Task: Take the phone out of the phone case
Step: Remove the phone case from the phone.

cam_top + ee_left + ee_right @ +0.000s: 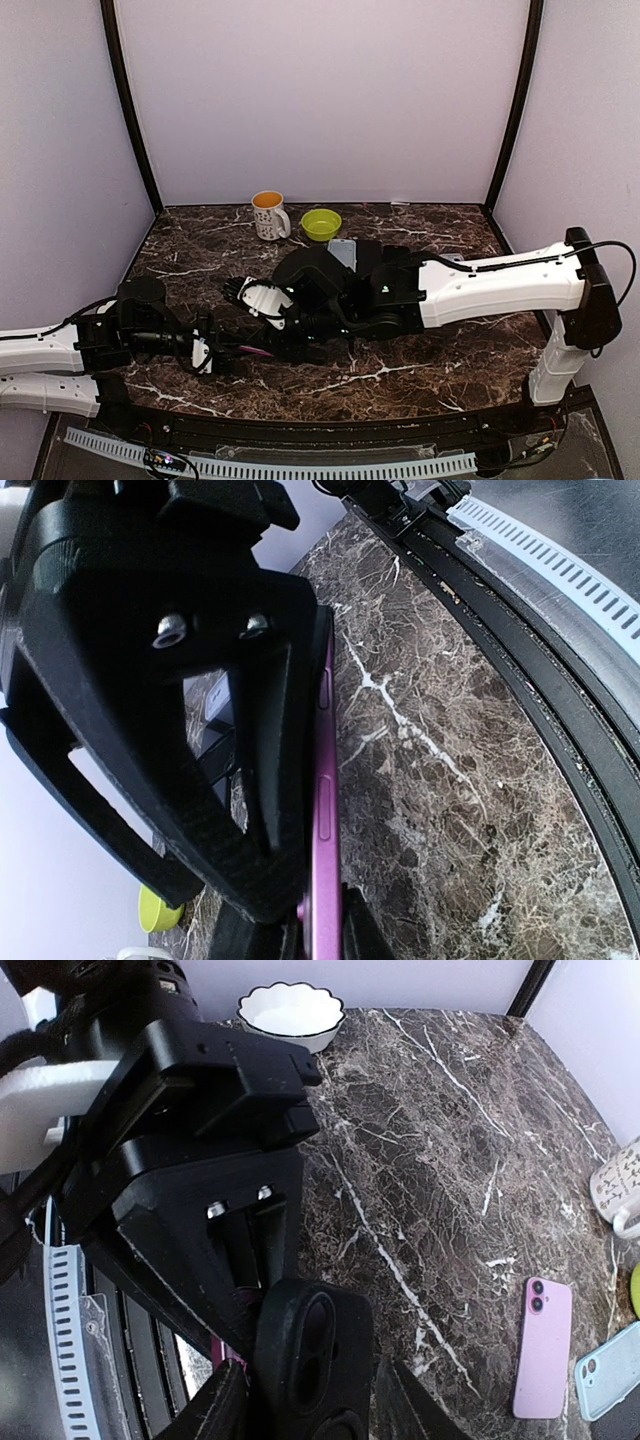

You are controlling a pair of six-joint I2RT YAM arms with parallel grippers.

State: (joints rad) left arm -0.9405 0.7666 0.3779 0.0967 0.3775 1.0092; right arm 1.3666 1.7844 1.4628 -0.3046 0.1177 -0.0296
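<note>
Left wrist is showing the left hand (305,932) clenching the phone (322,810), its long axis running toward the right hand (312,1410) closing on the case (310,1345).

Counter (430,365): dark brown marble, white veins, black trim along near edge.

Far side, left of centre: white patterned mug (270,215), upright, orange inside, handle to right. Just beside it, to right, not touching: lime-green bowl (321,224).

Near bowl, on its nearer side: light-blue phone (343,250), flat, partly hidden under arm.

Right wrist view: pink phone (542,1360) flat, back up, two lenses showing, just beside light-blue phone.

White scalloped bowl (291,1010) upright by wall at counter edge, well apart from both phones.
</note>
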